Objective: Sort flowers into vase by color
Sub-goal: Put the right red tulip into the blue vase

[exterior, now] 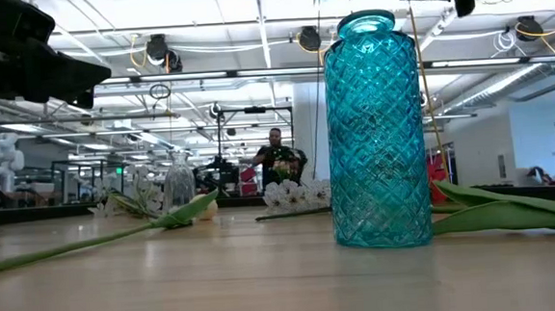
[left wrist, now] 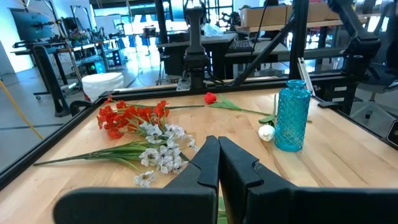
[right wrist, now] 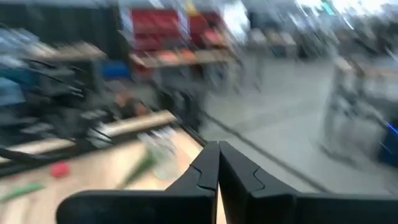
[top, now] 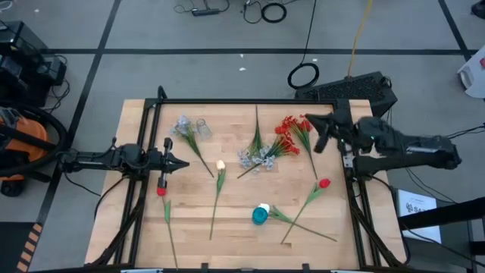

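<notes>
Flowers lie flat on the wooden table. A red cluster (top: 292, 127) and a pale sprig bunch (top: 256, 157) lie near the middle, with another pale sprig (top: 184, 127) beside a clear vase (top: 202, 127). A white rosebud (top: 220, 165) lies left of centre. Single red blooms lie at the left (top: 161, 191) and right (top: 323, 183). A blue glass vase (top: 260, 214) stands upright near the front, with another white bud (left wrist: 266, 132) beside it. My left gripper (top: 182, 163) is shut and hovers at the table's left side. My right gripper (top: 321, 139) is shut, above the table's right side by the red cluster.
A black frame rail (top: 242, 102) runs around the table's edges. Bare wood lies between the white rosebud and the blue vase. An orange vacuum (top: 19, 140) and cables sit on the floor off the table. A person (exterior: 278, 155) shows far behind the table in the low view.
</notes>
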